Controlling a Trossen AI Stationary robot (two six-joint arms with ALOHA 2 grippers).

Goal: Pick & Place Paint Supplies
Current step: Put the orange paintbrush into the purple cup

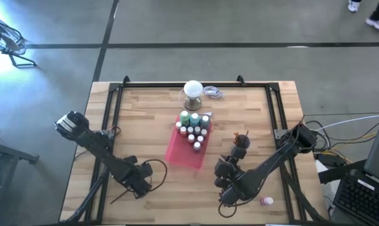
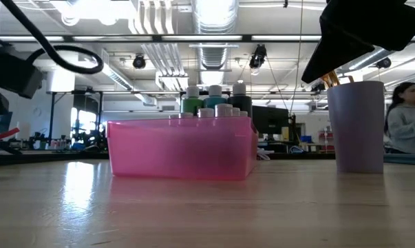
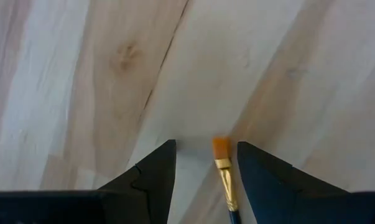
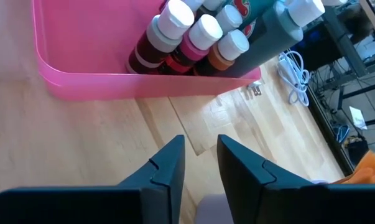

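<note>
**Brush between the left fingers, bottles packed in the pink tray**

The left gripper (image 3: 203, 165) sits low over the near-left part of the wooden table (image 1: 145, 119). Its jaws stand partly apart, and a thin paintbrush (image 3: 223, 171) with orange bristles and a gold ferrule lies in the gap, close against one finger; from the wrist view alone it is hard to say whether the fingers actually press on it or the brush simply lies on the wood between them.

The right gripper (image 4: 199, 155) hangs over the near-right part of the table, its jaws narrow with only a slim gap and nothing visible between them. It points toward the pink tray (image 1: 180, 157), which lies at the middle of the table. The small white-capped paint bottles (image 1: 194, 130) stand upright and crowded together at the far end of the tray, with a larger teal bottle (image 2: 213, 98) among them; the near end of the tray is bare.

A purple cup (image 2: 359, 124) holding brushes stands just right of the tray, near the right arm. One small pink bottle (image 1: 266, 201) lies on its side by the near-right edge. The white ball-topped clear stand (image 1: 193, 93) rises beyond the tray.
</note>
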